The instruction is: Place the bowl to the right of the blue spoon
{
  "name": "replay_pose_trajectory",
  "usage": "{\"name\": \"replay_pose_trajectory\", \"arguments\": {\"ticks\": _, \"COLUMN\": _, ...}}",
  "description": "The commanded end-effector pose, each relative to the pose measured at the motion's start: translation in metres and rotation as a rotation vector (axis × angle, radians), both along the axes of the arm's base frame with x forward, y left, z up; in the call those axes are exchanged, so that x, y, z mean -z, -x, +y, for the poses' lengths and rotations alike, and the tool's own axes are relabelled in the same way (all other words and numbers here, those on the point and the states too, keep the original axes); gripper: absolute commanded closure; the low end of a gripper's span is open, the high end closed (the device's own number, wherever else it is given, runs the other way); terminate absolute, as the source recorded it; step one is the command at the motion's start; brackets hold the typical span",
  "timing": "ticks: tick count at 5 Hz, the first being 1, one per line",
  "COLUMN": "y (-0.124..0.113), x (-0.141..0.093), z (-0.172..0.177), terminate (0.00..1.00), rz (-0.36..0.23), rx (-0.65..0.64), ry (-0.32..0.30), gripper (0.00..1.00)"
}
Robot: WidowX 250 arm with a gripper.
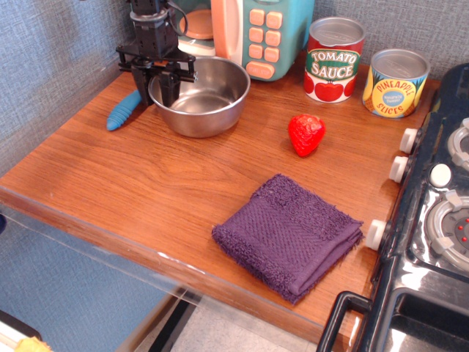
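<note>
The shiny steel bowl (pixel 209 99) stands on the wooden counter at the back left. The blue spoon (pixel 122 110) lies just left of it; only its ribbed blue handle shows, and the head is hidden behind my gripper. My gripper (pixel 157 88) hangs over the bowl's left rim with its jaws apart. One finger (pixel 169 88) is inside the bowl and the other is outside, between the bowl and the spoon. The rim sits between them and is not pinched.
A toy microwave (pixel 256 29) stands behind the bowl. A tomato sauce can (pixel 334 60) and a pineapple can (pixel 396 82) stand at the back right. A strawberry (pixel 305 134) and a purple cloth (pixel 288 235) lie mid-counter. A stove (pixel 432 220) borders the right edge.
</note>
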State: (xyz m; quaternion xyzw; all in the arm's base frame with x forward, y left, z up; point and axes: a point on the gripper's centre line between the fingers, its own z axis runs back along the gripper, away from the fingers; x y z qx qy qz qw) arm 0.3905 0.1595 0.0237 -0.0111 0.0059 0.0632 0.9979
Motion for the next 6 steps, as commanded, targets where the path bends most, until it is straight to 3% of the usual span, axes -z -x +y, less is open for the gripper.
{"name": "replay_pose_trajectory", "arguments": {"ticks": 1, "y": 0.007, "x": -0.068, "z": -0.001, "terminate": 0.0, "rz": -0.16, "rx": 0.021, "ry": -0.076, "gripper": 0.0}}
{"name": "replay_pose_trajectory", "arguments": {"ticks": 2, "y": 0.015, "x": -0.093, "z": -0.009, "terminate": 0.0, "rz": -0.215, "rx": 0.039, "ry": -0.107, "gripper": 0.0}}
{"name": "replay_pose_trajectory", "arguments": {"ticks": 3, "y": 0.026, "x": -0.108, "z": -0.029, "terminate": 0.0, "rz": -0.231, "rx": 0.088, "ry": -0.068, "gripper": 0.0}}
{"name": "replay_pose_trajectory", "arguments": {"ticks": 5, "y": 0.032, "x": -0.096, "z": -0.065, "terminate": 0.0, "rz": -0.181, "rx": 0.236, "ry": -0.075, "gripper": 0.0}}
{"name": "replay_pose_trajectory", "arguments": {"ticks": 6, "y": 0.032, "x": -0.096, "z": -0.065, "terminate": 0.0, "rz": -0.181, "rx": 0.236, "ry": -0.075, "gripper": 0.0}}
